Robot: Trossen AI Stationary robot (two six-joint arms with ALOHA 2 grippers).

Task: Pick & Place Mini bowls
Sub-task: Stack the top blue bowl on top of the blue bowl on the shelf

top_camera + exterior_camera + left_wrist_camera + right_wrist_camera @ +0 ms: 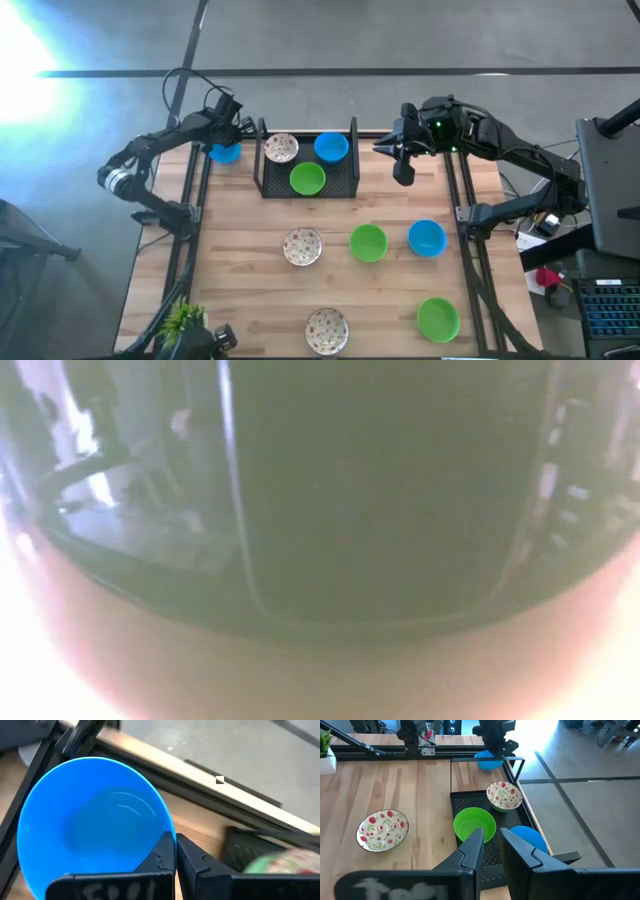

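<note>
My left gripper (pixel 232 140) is shut on a plain blue mini bowl (pixel 224 152) at the table's far left, just left of the black mesh tray (pixel 352 165). The tray holds a speckled bowl (pixel 281 148), a blue bowl (pixel 331 147) and a green bowl (pixel 307 179). On the table rest two speckled bowls (pixel 302 246) (pixel 327 330), two green bowls (pixel 368 242) (pixel 438 318) and one blue bowl (pixel 427 238). My right gripper (pixel 403 168) hangs just right of the tray, its fingers a little apart and holding nothing. The low view shows only a dark blur. My left gripper (pixel 176 850) pinches the blue bowl by its rim (pixel 171 831), one finger (pixel 162 855) inside the bowl and the other (pixel 197 862) outside its wall. The bowl sits tilted in the hold, and in the right wrist view it (pixel 489 761) appears lifted off the table.
A small spiky green plant (pixel 182 320) stands at the near left corner. Black frame rails (pixel 195 200) (pixel 462 190) run along both table sides. The tray has upright handles at its ends (pixel 517 765). Bare wood lies between the tray and the row of bowls.
</note>
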